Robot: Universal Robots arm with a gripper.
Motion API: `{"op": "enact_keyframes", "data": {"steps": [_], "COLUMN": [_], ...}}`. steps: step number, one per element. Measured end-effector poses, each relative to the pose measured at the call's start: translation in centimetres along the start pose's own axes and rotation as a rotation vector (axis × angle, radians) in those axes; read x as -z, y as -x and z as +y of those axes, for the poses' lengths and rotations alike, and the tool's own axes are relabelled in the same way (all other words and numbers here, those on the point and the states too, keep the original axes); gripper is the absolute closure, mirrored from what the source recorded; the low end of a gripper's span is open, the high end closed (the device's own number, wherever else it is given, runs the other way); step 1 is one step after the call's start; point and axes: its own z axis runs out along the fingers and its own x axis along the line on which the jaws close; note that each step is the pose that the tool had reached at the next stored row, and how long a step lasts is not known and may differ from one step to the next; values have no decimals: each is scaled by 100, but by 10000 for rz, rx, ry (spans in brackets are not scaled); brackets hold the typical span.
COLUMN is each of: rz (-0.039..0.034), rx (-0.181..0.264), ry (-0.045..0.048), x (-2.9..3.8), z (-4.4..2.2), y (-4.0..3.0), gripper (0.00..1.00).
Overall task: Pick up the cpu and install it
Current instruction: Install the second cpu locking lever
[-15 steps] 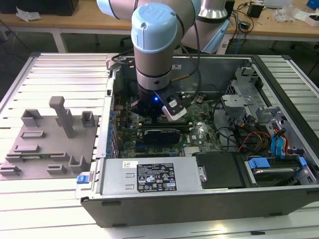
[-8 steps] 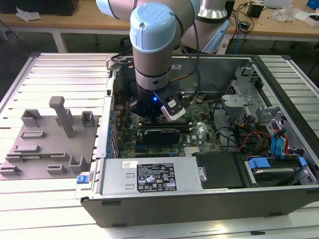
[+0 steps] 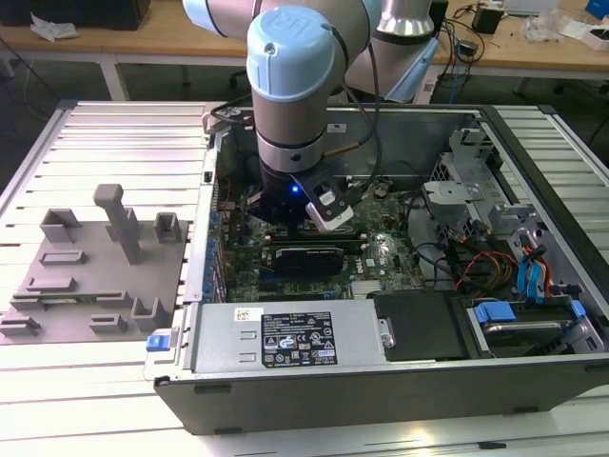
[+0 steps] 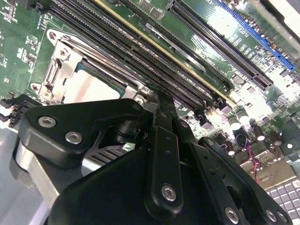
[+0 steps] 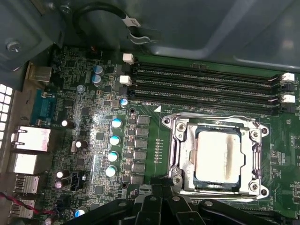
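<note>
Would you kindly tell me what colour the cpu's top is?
Silvery-white, the cpu showing best in the first wrist view.

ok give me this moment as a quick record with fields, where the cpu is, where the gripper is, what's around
setting: open computer case on a slatted metal table
cpu: silvery chip lying in the socket frame on the motherboard
gripper: inside the case, just beside the socket frame, nothing held
arm: reaching down into the case from above
memory slots: long dark rows next to the socket frame
beside the case: grey holder tray at the exterior view's left
</note>
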Motion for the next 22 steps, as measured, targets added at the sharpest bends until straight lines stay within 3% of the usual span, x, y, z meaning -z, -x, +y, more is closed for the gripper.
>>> {"op": "enact_keyframes", "data": {"steps": [2,6,7,9,11,14,21,22], "rz": [1,1,2,3,5,5,-3,-5], "rx": [-1,0,-1,-1,-12,-30,-103,-116], "ry": [-1,-1,-2,-2,-3,-3,-8,-8], "x": [78,317,348,347,345,337,324,318], "z": [12,49,53,52,46,32,10,34], "y": [4,20,22,36,97,240,480,502], "gripper": [89,89,89,89,89,89,89,89]}}
